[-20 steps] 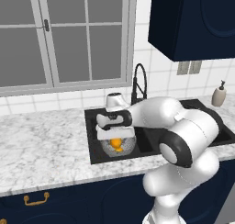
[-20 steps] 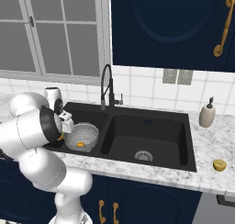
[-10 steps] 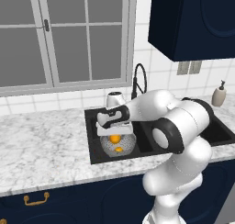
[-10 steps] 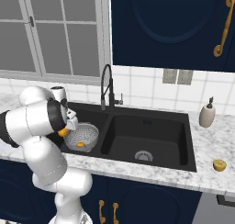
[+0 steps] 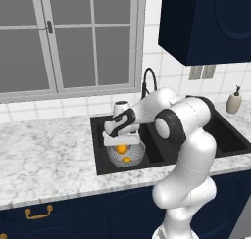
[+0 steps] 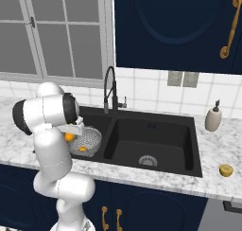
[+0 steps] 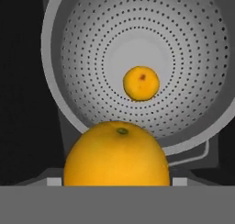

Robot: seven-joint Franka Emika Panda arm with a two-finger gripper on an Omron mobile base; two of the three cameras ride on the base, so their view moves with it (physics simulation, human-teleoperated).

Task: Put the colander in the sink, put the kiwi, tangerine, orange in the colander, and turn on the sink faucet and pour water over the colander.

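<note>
In the left base view the gripper (image 5: 121, 146) is hanging over the colander (image 5: 126, 155), which is sitting in the left basin of the sink (image 5: 162, 140). In the right base view an orange (image 6: 69, 137) is showing at the hand, just above the colander rim. In the hand view the jaws are grasping that orange, with the tangerine (image 7: 141, 83) lying beyond them inside the bowl. A release this close to the rim is risking a bounce out into the basin.

Grey colander (image 7: 92, 44) sits upright in black sink's (image 6: 156, 140) left basin w/ small tangerine (image 7: 141, 83) inside; orange (image 7: 116, 154) above rim.
</note>
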